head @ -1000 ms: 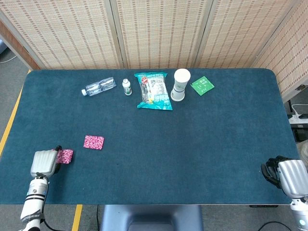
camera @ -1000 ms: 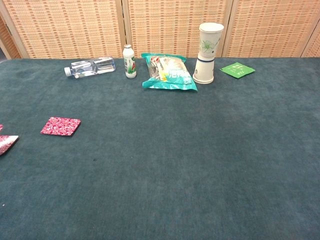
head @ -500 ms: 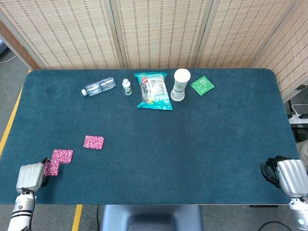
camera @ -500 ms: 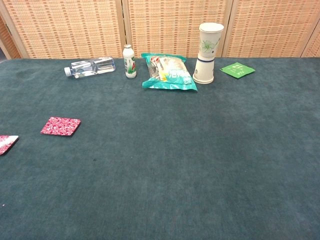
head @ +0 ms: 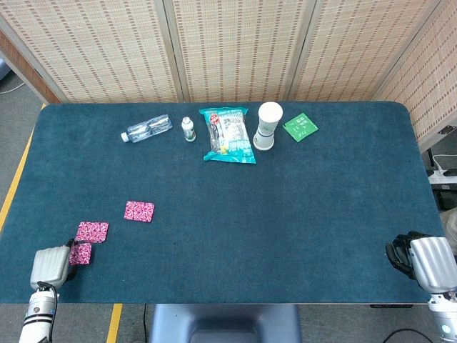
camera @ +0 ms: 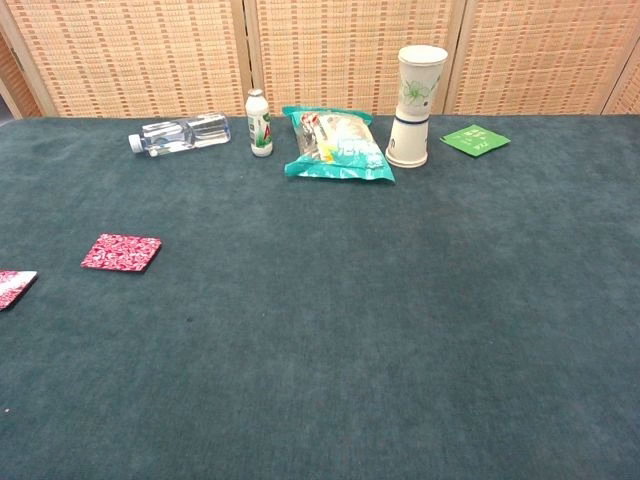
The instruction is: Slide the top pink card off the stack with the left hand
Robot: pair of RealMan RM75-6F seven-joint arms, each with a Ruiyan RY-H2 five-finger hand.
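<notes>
Two pink cards lie near the table's front left corner. One pink card (head: 92, 231) lies flat, and a second pink card (head: 80, 253) sits just in front of it, offset and overlapping its near corner. My left hand (head: 50, 266) is at the table's edge, and a dark fingertip (head: 69, 247) touches the second card's left side; the rest of the fingers are hidden under the hand's back. A third pink card (head: 138, 211) (camera: 121, 252) lies apart to the right. My right hand (head: 421, 261) rests at the front right edge, its fingers curled in on nothing.
Along the back stand a lying water bottle (head: 146, 128), a small white bottle (head: 188, 128), a teal snack bag (head: 228, 134), a paper cup (head: 268, 125) and a green packet (head: 300, 126). The chest view shows one pink card's corner (camera: 12, 288) at its left edge.
My left hand drew back toward the front left edge, dragging one pink card off the other. In the last half second the hand and that card shifted slightly right.
</notes>
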